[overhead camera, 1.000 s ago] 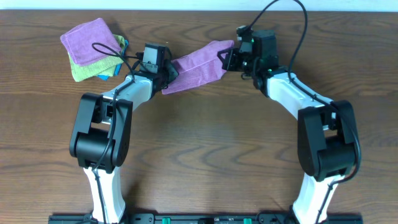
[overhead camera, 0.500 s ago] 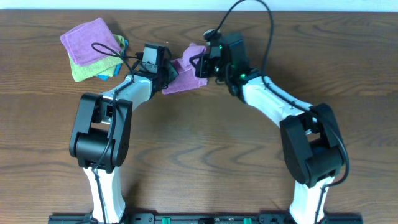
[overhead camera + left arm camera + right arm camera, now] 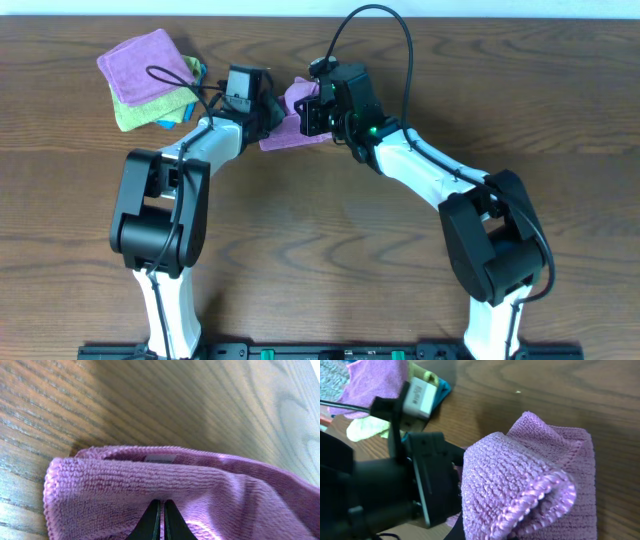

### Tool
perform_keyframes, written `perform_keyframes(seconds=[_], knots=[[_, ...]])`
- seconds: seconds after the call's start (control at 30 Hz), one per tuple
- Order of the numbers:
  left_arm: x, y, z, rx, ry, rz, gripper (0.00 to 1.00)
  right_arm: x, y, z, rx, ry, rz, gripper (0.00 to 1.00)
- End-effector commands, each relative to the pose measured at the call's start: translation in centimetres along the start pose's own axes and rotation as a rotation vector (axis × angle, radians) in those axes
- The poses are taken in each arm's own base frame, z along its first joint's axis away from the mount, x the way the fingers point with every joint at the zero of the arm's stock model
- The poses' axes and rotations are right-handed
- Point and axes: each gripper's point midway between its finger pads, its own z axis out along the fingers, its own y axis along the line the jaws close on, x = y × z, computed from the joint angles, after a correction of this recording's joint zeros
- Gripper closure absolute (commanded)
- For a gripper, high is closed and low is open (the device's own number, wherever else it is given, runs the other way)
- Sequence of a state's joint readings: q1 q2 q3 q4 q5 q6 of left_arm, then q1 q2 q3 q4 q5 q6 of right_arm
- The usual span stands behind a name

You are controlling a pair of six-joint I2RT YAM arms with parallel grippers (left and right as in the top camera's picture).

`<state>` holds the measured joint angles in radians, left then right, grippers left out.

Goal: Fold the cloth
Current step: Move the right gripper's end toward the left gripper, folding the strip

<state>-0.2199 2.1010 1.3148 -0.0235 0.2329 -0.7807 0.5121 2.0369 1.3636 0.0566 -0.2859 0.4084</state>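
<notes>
A purple cloth [image 3: 292, 135] lies folded over itself at the back of the table, between the two grippers. My left gripper [image 3: 268, 118] is shut on its left end; in the left wrist view the closed fingertips [image 3: 161, 510] pinch the purple cloth [image 3: 125, 485]. My right gripper [image 3: 310, 112] is shut on the other end and holds it doubled over above the lower layer. In the right wrist view the cloth's edge [image 3: 520, 495] curls over the fingers, right next to the left gripper's black body [image 3: 420, 480].
A stack of folded cloths [image 3: 150, 75], purple on top of green and blue, sits at the back left, also in the right wrist view [image 3: 375, 390]. The table is brown wood [image 3: 330, 250]. Black cables arc over the right arm [image 3: 400, 40].
My right gripper has carried its end of the purple cloth leftward toward the left gripper, doubling the cloth over. The left gripper has stayed in place.
</notes>
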Motion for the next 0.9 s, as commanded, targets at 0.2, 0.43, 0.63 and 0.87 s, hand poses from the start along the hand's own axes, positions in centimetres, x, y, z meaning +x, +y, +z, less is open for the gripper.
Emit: perform_keyframes(seconds=[0.2, 0.43, 0.63, 0.87], knots=[[-4.2, -1.7, -4.9, 0.024, -0.095, 0.028, 0.94, -1.7, 1.7, -0.5, 0.002, -0.049, -0.07, 0.99], [-6.6, -1.5, -7.9, 0.005, -0.167, 0.064, 0.94, -1.6, 2.1, 0.2, 0.021, -0.052, -0.102, 0.99], [-7.8, -1.0, -9.6, -0.001, -0.19, 0.058, 0.94, -1.8, 1.9, 1.8, 0.03, -0.024, -0.109, 0.99], [-9.2, -0.5, -10.9, 0.0, -0.225, 0.048, 0.94, -1.5, 2.9, 3.3, 0.026, 0.013, -0.147, 0.99]])
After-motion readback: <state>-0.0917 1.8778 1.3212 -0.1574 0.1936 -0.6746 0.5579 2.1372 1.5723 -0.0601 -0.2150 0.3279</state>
